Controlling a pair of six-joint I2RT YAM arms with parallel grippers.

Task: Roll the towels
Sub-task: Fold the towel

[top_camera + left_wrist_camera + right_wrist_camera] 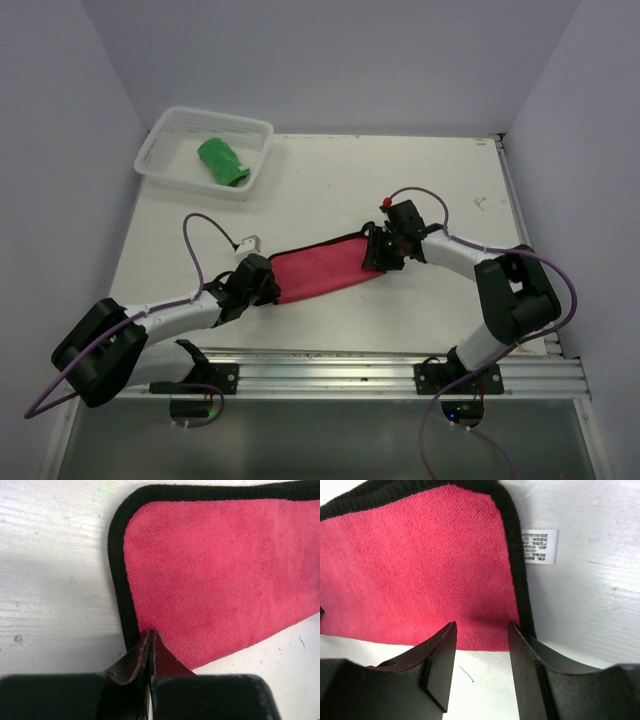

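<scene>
The red towel with a dark border lies folded in half on the white table, between my two grippers. My left gripper is at its left end. In the left wrist view the jaws are pressed together on the towel's near corner edge. My right gripper is open at the towel's right end. In the right wrist view its fingertips straddle the near right corner of the towel, low over the table. The green towel lies rolled up in the basket.
The white mesh basket stands at the table's far left corner. A white care label sticks out from the red towel's right edge. Purple walls close in the table on three sides. A metal rail runs along the near edge.
</scene>
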